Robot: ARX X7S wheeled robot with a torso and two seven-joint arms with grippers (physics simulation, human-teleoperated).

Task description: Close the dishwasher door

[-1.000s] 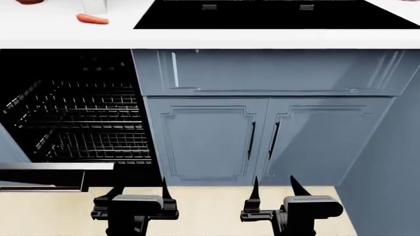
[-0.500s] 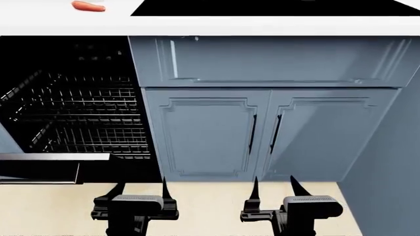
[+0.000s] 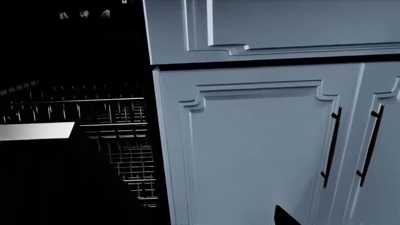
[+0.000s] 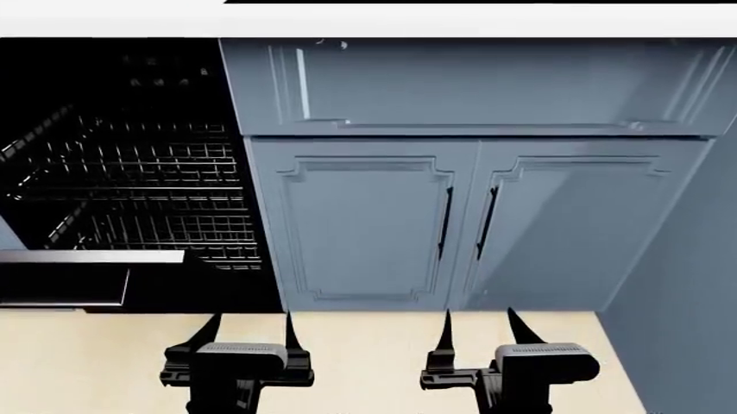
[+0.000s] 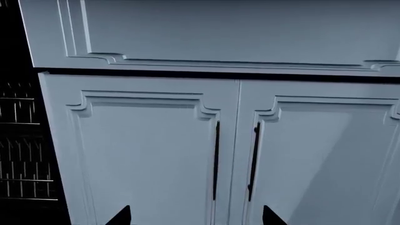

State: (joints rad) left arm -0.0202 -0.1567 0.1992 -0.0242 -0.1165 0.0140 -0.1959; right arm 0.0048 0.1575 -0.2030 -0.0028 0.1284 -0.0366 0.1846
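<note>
Ahead of you, blue-grey cabinet doors with thin black handles fill the middle and right of the head view. The dishwasher door hangs open at the left edge, black with a silver strip, below wire racks. Your left pincer and right pincer hover low over the pale floor, fingers spread apart, holding nothing.

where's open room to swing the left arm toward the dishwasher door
Free: the bare beige floor between the cabinet doors and both grippers, left gripper and right gripper, both open and empty. Crowded: further left, the lowered dishwasher door juts out at the floor's left side, with the wire racks behind it.
</note>
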